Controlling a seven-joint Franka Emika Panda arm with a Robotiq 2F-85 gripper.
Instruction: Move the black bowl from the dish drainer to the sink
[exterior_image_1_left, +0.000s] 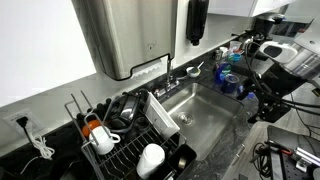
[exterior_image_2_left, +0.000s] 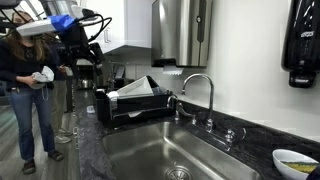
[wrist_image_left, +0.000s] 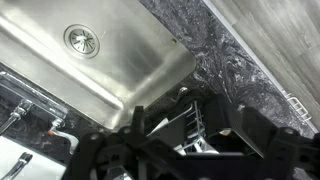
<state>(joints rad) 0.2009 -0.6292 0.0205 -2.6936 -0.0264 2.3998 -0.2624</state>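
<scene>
The dish drainer stands on the dark counter beside the sink. A dark round shape at its back looks like the black bowl, but it is hard to make out. In the other exterior view the drainer shows a white plate, and the bowl is not distinguishable. My gripper hangs high over the counter's front edge, away from the drainer. In the wrist view the jaws are open and empty, with the drainer's wires between them and the sink above.
White cups, an orange item and a white plate fill the drainer. A faucet stands behind the sink. A paper towel dispenser hangs on the wall. A person stands beyond the arm.
</scene>
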